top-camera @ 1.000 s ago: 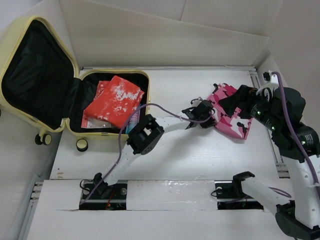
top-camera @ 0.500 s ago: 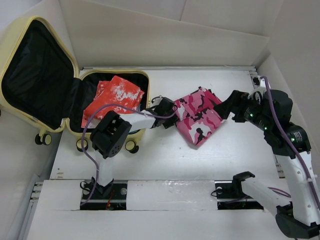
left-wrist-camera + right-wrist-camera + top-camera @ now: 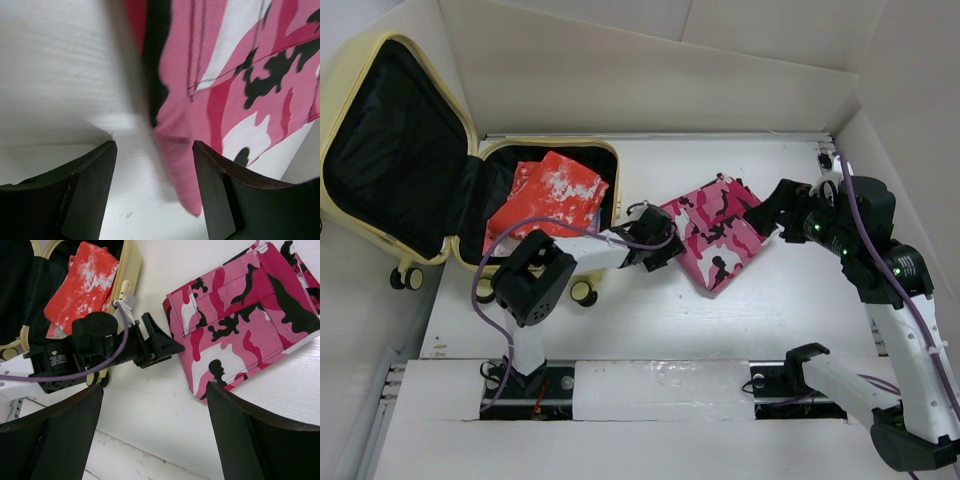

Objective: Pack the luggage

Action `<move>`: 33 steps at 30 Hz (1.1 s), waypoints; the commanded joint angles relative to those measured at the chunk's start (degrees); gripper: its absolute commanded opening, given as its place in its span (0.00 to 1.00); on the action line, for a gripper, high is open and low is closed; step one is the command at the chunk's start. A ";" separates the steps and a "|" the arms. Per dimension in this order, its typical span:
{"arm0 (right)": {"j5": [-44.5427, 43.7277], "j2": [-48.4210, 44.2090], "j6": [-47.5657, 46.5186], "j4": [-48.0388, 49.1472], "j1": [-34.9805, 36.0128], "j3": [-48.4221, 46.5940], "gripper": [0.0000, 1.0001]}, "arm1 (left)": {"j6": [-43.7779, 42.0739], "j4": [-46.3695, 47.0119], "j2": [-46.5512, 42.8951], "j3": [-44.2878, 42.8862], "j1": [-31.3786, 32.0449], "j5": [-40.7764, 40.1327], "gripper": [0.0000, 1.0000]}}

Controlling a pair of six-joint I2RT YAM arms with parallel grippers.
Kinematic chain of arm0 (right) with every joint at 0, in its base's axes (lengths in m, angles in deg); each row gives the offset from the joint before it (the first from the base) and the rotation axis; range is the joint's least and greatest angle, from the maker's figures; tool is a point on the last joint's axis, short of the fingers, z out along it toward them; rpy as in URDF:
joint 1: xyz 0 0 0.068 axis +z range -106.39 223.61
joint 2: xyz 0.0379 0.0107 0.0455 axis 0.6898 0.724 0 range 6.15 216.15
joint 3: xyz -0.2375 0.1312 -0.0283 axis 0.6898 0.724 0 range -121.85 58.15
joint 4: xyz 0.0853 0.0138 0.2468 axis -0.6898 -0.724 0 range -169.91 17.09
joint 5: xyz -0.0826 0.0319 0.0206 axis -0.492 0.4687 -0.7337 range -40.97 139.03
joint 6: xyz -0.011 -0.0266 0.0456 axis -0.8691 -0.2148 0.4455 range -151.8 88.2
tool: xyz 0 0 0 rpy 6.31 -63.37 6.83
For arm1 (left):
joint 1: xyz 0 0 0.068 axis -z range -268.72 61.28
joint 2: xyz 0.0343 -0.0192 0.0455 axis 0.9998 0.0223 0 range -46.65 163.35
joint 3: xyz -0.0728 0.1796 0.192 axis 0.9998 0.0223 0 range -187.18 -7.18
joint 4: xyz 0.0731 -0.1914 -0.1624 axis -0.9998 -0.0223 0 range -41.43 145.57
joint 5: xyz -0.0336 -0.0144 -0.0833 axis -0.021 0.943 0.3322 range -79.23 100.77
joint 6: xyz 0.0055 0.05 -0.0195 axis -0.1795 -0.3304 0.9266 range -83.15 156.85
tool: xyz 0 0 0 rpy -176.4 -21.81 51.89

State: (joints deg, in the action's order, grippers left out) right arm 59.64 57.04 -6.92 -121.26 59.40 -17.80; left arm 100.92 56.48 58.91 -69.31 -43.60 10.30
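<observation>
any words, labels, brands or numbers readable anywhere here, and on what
No text can be read.
White label on the left arm: print too small to read.
Pink camo cloth, red cloth, luggage: no lettering visible.

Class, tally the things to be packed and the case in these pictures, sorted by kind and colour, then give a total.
pale yellow hard-shell suitcase, open: 1
red-and-white mottled folded cloth, in the suitcase: 1
pink camouflage folded cloth, on the table: 1
Total: 3
</observation>
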 commanded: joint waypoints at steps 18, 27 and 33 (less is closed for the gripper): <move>-1.99 -2.82 -1.42 0.90 -0.32 -1.58 0.90 | -4.47 -1.17 11.34 -24.86 -1.71 -4.28 0.00; -2.53 -1.24 -1.94 3.01 -0.32 -0.96 0.90 | -25.55 -21.62 21.61 -75.62 -8.20 8.28 0.00; -4.99 -1.24 -3.18 3.01 -1.37 -0.44 0.90 | -24.18 -15.60 11.62 -70.34 -25.41 18.31 0.00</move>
State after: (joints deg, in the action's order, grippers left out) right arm 56.40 56.19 -8.93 -121.29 58.86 -17.82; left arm 78.76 36.79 79.78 -140.72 -58.29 25.29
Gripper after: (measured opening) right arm 0.897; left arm 0.050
